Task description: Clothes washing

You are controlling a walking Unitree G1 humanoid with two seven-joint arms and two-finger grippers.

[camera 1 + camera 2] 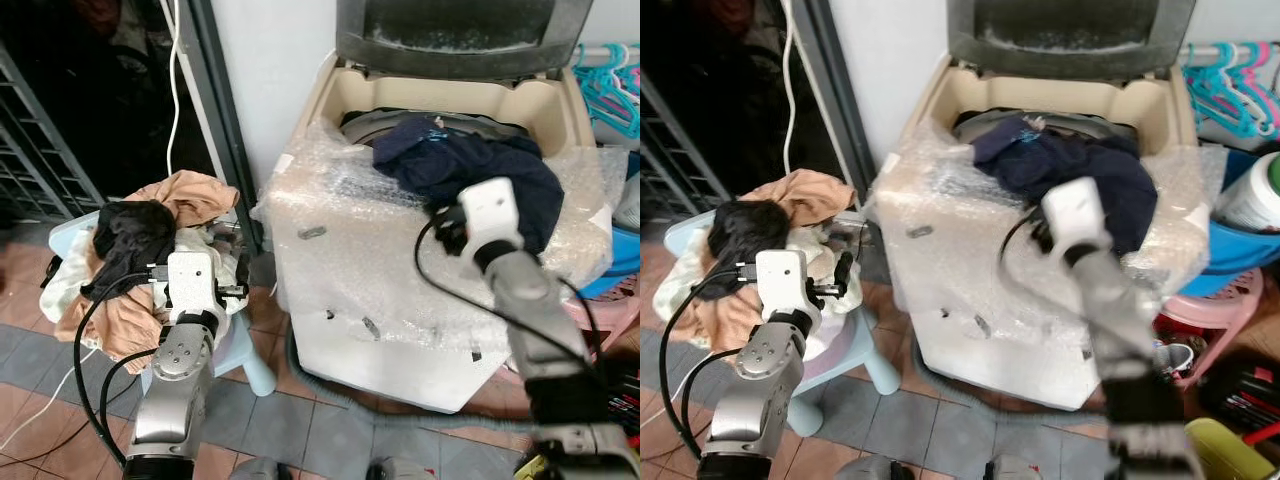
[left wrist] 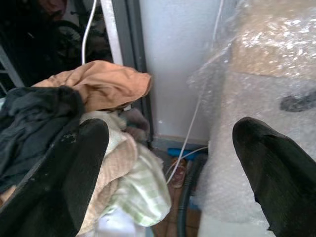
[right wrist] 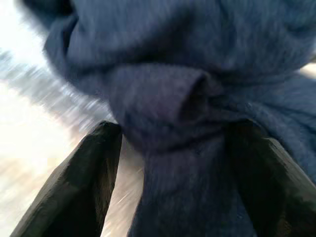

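A top-loading washing machine (image 1: 380,290) wrapped in bubble wrap stands with its lid (image 1: 450,35) raised. A navy garment (image 1: 450,165) lies bunched over the front rim of the tub. My right gripper (image 3: 173,133) reaches into that garment from the front; its fingers (image 3: 84,177) stand wide on either side of a thick navy fold, open around it. To the left, a pile of clothes (image 1: 190,195) with tan, black and pale pieces rests on a light blue stool (image 1: 250,360). My left gripper (image 2: 170,133) hovers open between the pile and the machine, holding nothing.
A dark doorway with a metal grille (image 1: 40,150) is at the left. A grey hose (image 1: 330,385) runs on the tiled floor under the machine. Coloured hangers (image 1: 610,85), a blue basin (image 1: 1240,250) and a pink stool (image 1: 1215,310) crowd the right side.
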